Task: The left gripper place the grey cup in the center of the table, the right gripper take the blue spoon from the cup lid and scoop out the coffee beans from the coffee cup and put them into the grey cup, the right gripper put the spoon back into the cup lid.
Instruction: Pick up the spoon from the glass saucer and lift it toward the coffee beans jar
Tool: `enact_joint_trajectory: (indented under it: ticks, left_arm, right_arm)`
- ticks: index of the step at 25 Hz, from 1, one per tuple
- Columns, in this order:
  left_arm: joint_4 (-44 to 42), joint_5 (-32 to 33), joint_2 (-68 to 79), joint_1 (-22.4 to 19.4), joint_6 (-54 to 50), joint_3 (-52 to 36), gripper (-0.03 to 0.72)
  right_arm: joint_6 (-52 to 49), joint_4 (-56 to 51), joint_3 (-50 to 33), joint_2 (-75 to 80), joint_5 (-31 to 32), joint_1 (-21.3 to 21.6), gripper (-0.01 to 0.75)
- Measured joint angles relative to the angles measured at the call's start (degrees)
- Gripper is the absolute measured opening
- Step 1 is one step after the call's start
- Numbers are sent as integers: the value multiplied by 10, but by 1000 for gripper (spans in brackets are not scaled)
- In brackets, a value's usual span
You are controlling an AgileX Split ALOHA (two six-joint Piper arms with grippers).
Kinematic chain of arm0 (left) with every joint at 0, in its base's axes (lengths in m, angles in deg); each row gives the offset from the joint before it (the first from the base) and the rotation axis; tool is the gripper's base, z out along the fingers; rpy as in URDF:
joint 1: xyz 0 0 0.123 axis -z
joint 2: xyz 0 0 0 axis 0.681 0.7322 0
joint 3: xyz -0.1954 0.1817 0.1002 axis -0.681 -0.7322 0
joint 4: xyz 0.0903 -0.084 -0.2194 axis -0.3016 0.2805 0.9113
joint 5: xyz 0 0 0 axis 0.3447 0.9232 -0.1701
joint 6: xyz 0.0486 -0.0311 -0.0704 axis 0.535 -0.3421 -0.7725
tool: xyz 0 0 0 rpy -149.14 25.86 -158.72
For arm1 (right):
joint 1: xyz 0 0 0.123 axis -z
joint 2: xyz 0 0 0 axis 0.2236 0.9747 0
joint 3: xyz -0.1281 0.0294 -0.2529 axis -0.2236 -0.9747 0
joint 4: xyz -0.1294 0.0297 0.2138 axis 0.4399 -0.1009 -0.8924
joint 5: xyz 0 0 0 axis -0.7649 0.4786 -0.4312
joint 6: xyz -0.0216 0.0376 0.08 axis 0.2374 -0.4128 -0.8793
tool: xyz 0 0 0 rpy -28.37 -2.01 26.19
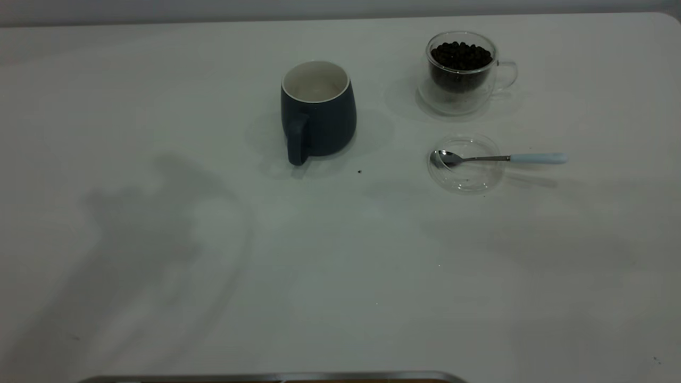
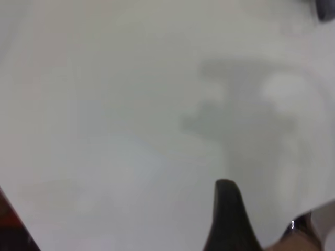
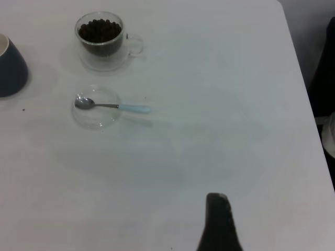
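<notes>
The grey cup [image 1: 318, 114] stands upright near the middle of the table [image 1: 340, 276], handle toward the near edge, its white inside bare; the right wrist view shows its side [image 3: 8, 68]. The clear coffee cup [image 1: 462, 72] [image 3: 102, 39] stands at the far right, filled with coffee beans [image 1: 461, 56] [image 3: 99, 30]. In front of it lies the cup lid [image 1: 466, 163] [image 3: 96, 107]. The blue spoon [image 1: 497, 158] [image 3: 112, 106] rests with its bowl in the lid and its handle pointing right. Neither gripper shows in the exterior view. My left gripper [image 2: 226, 209] and right gripper [image 3: 218, 219] hang above bare table, far from everything.
A dark speck [image 1: 359, 172] lies on the table between the grey cup and the lid. The table's rounded corner [image 1: 671, 18] is at the far right, its side edge [image 3: 309, 104] beside the right arm. A metal-edged object [image 1: 276, 377] sits at the near edge.
</notes>
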Motion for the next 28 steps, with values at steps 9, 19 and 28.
enact_joint_trajectory:
  ticks: [9, 19, 28]
  left_arm:
    - [3, 0, -230, 0, -41, -62, 567]
    - [59, 0, -491, 0, -25, -357, 567]
    - [95, 0, -576, 0, -26, -528, 567]
  right_arm:
    - [0, 0, 0, 0, 0, 0, 589]
    - [0, 0, 0, 0, 0, 0, 589]
    - [0, 0, 0, 0, 0, 0, 589]
